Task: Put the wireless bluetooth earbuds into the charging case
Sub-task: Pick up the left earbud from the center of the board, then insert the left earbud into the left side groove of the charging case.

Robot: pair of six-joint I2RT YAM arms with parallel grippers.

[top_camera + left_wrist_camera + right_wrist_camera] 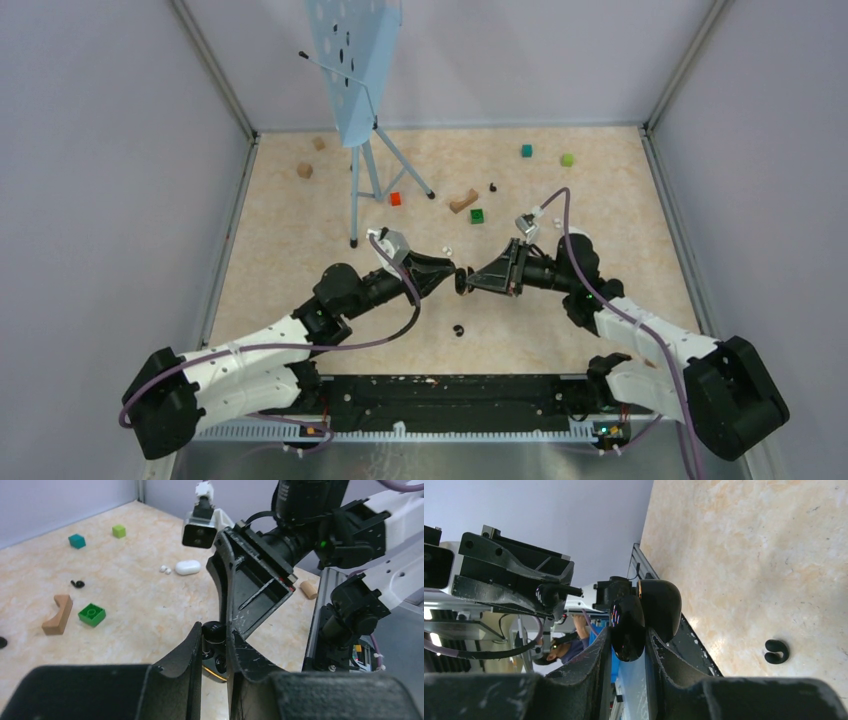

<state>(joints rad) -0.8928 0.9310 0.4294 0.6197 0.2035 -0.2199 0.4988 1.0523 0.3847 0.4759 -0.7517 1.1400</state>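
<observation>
My left gripper [216,632] is shut on the glossy black lid of the charging case, which pokes out past the fingertips. Right beneath it is the black charging case [223,671], showing a gold rim. The right gripper [628,630] is shut on that case [661,605], whose lid stands open. In the top view the two grippers [452,274] [472,280] meet tip to tip over the middle of the table. A black earbud [459,329] [776,651] lies on the table near them. A second black one [77,584] lies farther back. A white pair [165,570] rests beside a white case [188,567].
A blue stand on thin legs [355,180] occupies the back left. Scattered blocks: green brick [91,614], wooden arch [57,614], teal cube [76,541], lime cube [118,530], red cube [395,198], wooden pieces [305,170]. The walls enclose three sides.
</observation>
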